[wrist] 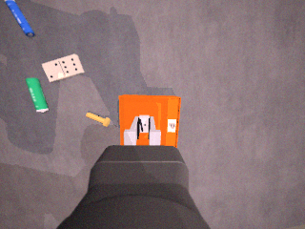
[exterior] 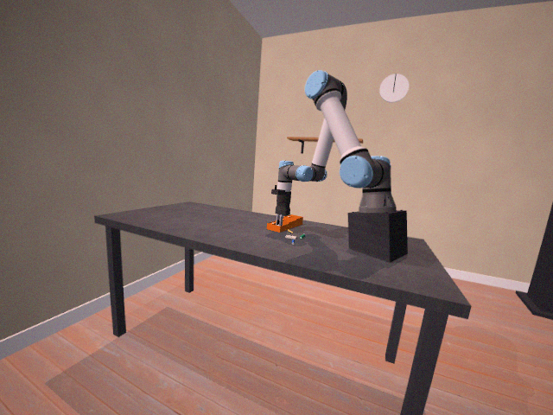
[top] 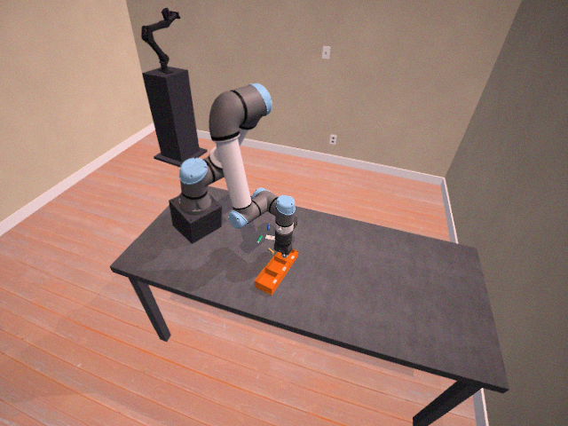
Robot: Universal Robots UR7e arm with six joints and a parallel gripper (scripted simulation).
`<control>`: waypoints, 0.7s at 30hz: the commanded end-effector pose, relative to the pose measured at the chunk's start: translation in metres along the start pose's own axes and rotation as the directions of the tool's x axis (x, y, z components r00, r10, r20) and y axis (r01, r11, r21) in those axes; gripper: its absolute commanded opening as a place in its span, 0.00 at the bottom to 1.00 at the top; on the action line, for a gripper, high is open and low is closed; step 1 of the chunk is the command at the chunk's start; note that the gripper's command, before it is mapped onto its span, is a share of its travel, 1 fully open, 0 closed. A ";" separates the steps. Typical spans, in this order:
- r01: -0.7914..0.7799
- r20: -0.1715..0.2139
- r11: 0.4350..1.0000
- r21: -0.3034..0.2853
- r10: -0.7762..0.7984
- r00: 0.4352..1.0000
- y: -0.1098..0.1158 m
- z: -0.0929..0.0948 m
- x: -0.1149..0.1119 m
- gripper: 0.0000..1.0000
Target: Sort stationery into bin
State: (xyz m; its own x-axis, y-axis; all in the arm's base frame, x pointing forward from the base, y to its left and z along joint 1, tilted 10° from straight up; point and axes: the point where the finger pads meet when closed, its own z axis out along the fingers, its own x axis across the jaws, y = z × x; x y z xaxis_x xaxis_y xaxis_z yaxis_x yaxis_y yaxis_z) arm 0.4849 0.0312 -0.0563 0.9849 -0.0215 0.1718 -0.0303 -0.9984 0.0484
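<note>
1. Stationery is showing between the fingers of the gripper (wrist: 141, 132) in the wrist view: a small pale grey block, like a metal pencil sharpener, pinched and hanging over the end compartment of the orange bin (wrist: 157, 111).
2. Only the top view is showing that the bin (top: 275, 273) has three compartments in a row on the table (top: 390, 293).
3. A white label (wrist: 172, 125) is sitting on the bin's rim; its mark is too small to read.
4. Lying apart on the table are a blue pen (wrist: 21, 19), a domino (wrist: 62, 69), a green tube (wrist: 36, 94) and a yellow screw (wrist: 97, 118).
</note>
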 end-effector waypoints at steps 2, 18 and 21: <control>0.000 -0.002 1.000 0.000 0.000 1.000 0.000 0.000 0.001 0.32; 0.000 -0.002 1.000 0.000 0.000 1.000 0.000 0.000 0.001 0.62; 0.000 -0.002 1.000 0.000 0.000 1.000 0.000 0.000 0.001 0.62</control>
State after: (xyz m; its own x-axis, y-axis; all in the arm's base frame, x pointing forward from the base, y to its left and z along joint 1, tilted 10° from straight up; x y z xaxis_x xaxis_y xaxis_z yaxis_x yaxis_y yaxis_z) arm 0.4853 0.0311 -0.0564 0.9848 -0.0215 0.1724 -0.0303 -0.9984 0.0486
